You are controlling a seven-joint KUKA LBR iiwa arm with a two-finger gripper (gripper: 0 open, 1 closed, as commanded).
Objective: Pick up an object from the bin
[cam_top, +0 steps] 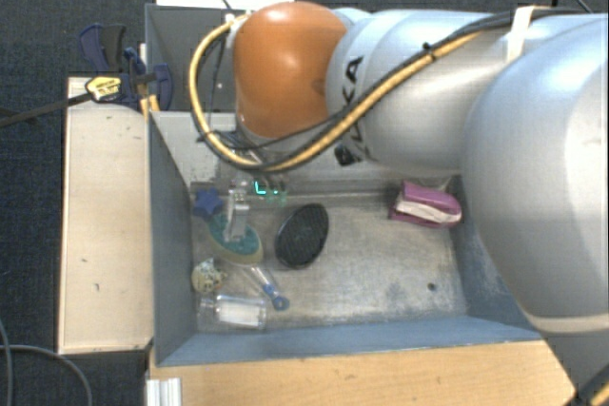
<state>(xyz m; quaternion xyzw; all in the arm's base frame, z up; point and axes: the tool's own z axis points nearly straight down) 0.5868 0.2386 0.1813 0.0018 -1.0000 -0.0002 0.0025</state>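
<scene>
My gripper [236, 212] reaches down under the orange wrist cover into the bin's left part. Its tip stands right over a teal round thing [240, 245] on the bin floor; whether it touches it is unclear. A small blue thing [204, 202] lies just to its left against the bin wall. To its right lies a black oval brush-like thing [303, 235], close beside the teal one.
In the front left corner lie a small yellowish round thing [206, 276], a clear tube with a blue tip [267, 288] and a clear plastic piece [232, 311]. A pink and purple thing [427, 204] rests at the back right. The arm covers the bin's back.
</scene>
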